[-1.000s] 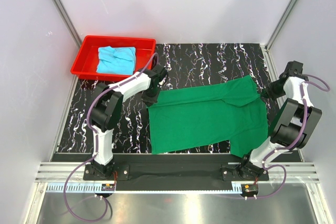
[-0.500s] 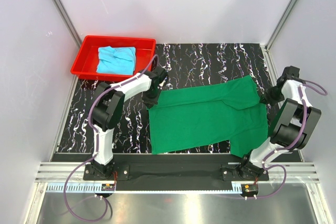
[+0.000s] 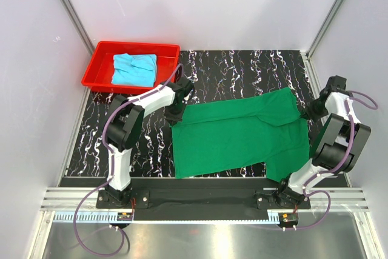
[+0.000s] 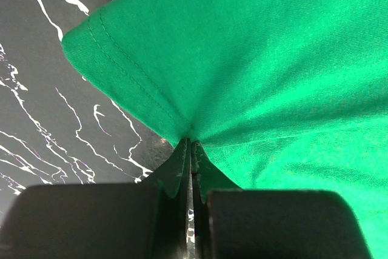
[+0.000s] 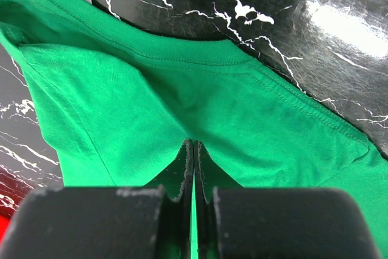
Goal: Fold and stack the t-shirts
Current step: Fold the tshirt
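Note:
The dark green t-shirt lies spread flat on the black marbled mat. My left gripper is at its far left corner. In the left wrist view the gripper is shut on the shirt's hemmed edge. My right gripper is at the shirt's far right side. In the right wrist view the gripper is shut on the green cloth below a stitched edge. The light cyan-blue t-shirt lies bunched in the red tray at the back left.
White walls with metal posts enclose the mat on the left, back and right. The arm bases stand on a black rail at the near edge. The red tray sits just behind my left arm.
My right arm has shifted slightly toward the near edge, drawing the green shirt's right side a little that way. My left arm has hardly moved.

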You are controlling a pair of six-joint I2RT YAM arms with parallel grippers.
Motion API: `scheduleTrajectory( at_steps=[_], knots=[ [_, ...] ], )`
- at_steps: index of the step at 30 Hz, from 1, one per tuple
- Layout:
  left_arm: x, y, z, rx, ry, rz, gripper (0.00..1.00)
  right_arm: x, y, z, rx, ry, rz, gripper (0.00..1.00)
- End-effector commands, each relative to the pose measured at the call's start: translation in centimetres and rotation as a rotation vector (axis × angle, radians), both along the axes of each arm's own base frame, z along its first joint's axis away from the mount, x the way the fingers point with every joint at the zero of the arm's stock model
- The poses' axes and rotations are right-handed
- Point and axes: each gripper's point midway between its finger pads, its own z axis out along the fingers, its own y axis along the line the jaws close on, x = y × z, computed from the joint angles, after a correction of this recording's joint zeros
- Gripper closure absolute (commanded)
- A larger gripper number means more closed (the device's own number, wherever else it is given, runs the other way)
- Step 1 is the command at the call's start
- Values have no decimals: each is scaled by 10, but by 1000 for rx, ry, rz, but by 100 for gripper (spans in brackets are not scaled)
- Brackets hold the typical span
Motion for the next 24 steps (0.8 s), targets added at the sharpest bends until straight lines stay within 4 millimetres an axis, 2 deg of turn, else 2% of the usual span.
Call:
scheduleTrajectory(
  at_steps=[1, 10, 15, 23, 24],
  knots=[
    [6, -8, 4, -26, -23, 9, 100, 16, -13, 16, -56, -44, 6, 100],
    [12, -11, 12, -35, -45, 13, 100, 29, -17, 29, -61, -86, 9, 100],
    [17, -12, 18, -37, -61, 14, 100, 33, -18, 30, -59, -83, 7, 100],
    [3, -9, 2, -36, -10, 15, 100, 18, -16, 14, -60, -15, 18, 100],
    [3, -9, 3, -39, -8, 14, 99, 7, -19, 8, -79, 33, 4, 100]
  ],
)
